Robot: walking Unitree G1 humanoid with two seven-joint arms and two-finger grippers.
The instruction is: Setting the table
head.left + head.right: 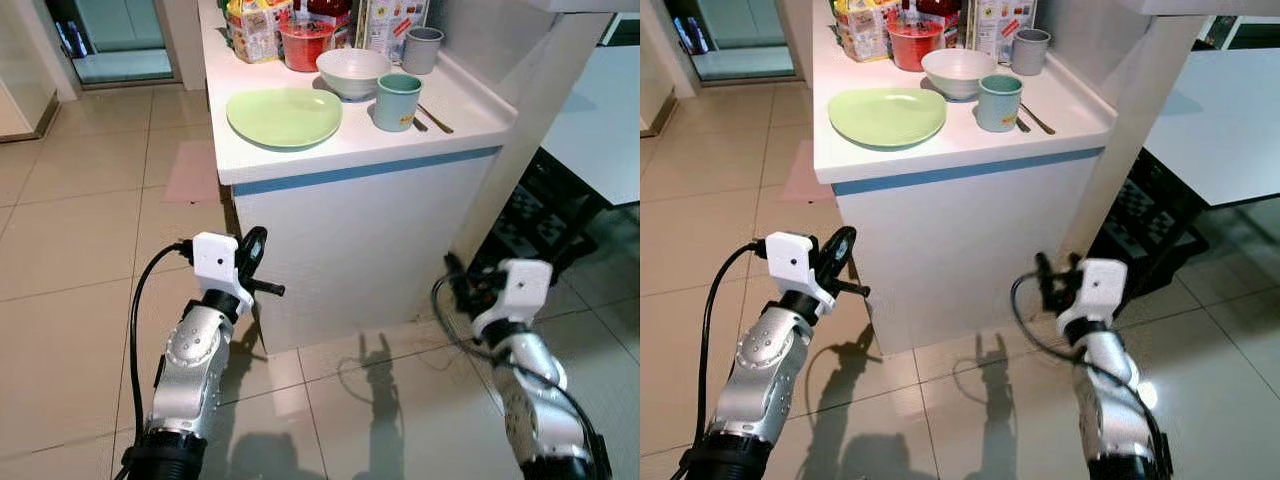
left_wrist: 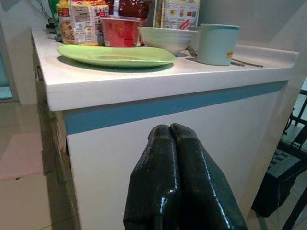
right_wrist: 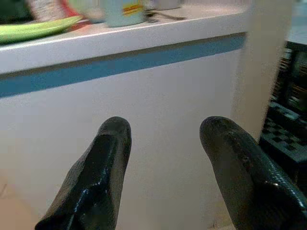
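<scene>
A pale green plate [image 1: 285, 117] lies flat near the front edge of the white worktop [image 1: 330, 160], on the robot's left side of the crockery. Just behind it to the right sits a pale bowl [image 1: 352, 72], and touching distance in front of that bowl stands a teal mug [image 1: 397, 102]. A piece of cutlery [image 1: 435, 119], fork or spoon I cannot tell, lies on the surface just right of the mug. Further back a grey cup [image 1: 422, 49] stands near the wall, with a red tub [image 1: 304, 45] and some food packets [image 1: 254, 28] crowded along the rear. A blue stripe [image 1: 370, 172] runs under the worktop's edge, above its plain white front.

Both arms are held in front of that white panel, about level with the worktop and touching nothing. The left gripper [image 2: 178, 179] has its two black fingers pressed together, clenched on nothing, pointing at the panel beneath the plate. The right gripper [image 3: 165, 158] is released, its fingers [image 3: 103, 163] spread apart with bare panel showing between them, aimed toward the worktop's right corner.

Beige floor tiles [image 1: 90, 220] spread around, and a dark chair [image 1: 545, 205] stands by a white table [image 1: 600, 130] off to the right.
</scene>
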